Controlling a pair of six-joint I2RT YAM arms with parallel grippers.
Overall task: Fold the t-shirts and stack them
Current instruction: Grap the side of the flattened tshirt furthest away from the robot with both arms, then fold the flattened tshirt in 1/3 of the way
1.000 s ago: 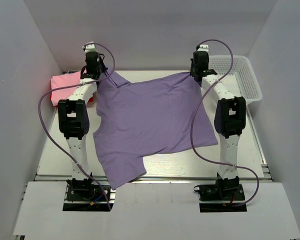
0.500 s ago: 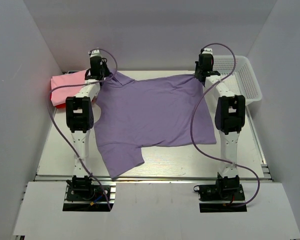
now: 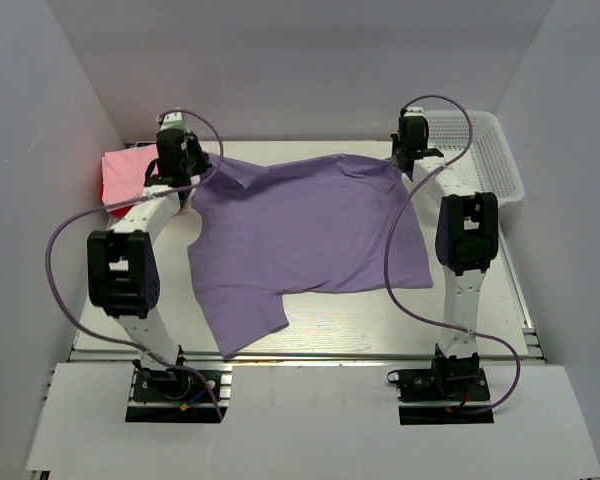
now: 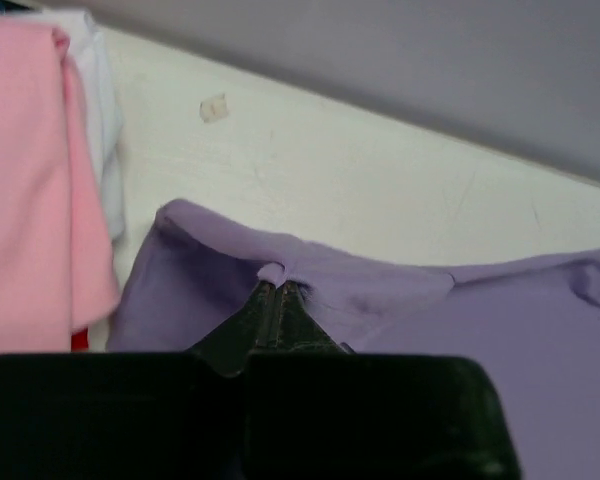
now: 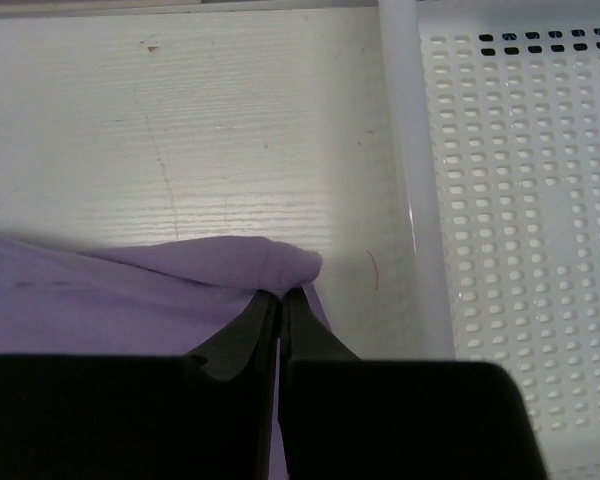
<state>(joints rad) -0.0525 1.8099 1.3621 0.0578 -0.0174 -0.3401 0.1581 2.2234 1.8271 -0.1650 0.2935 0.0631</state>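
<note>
The lavender-purple t-shirt [image 3: 300, 235] lies spread across the table, one sleeve reaching toward the near edge. My left gripper [image 3: 192, 172] is shut on its far left edge, seen pinched in the left wrist view [image 4: 278, 283]. My right gripper [image 3: 402, 160] is shut on its far right corner, seen bunched at the tips in the right wrist view [image 5: 280, 292]. A folded light pink t-shirt [image 3: 130, 168] lies at the far left on a red t-shirt [image 3: 106, 192]. The pink one also shows in the left wrist view [image 4: 30, 180].
A white plastic mesh basket [image 3: 480, 150] stands at the far right, its rim just right of my right gripper [image 5: 405, 180]. White walls close in the table on three sides. Arm cables loop above the table on both sides.
My left arm has bowed out to the left, its gripper still holding the shirt's far left edge. The right gripper has shifted slightly and the shirt lies about as wide as before.
</note>
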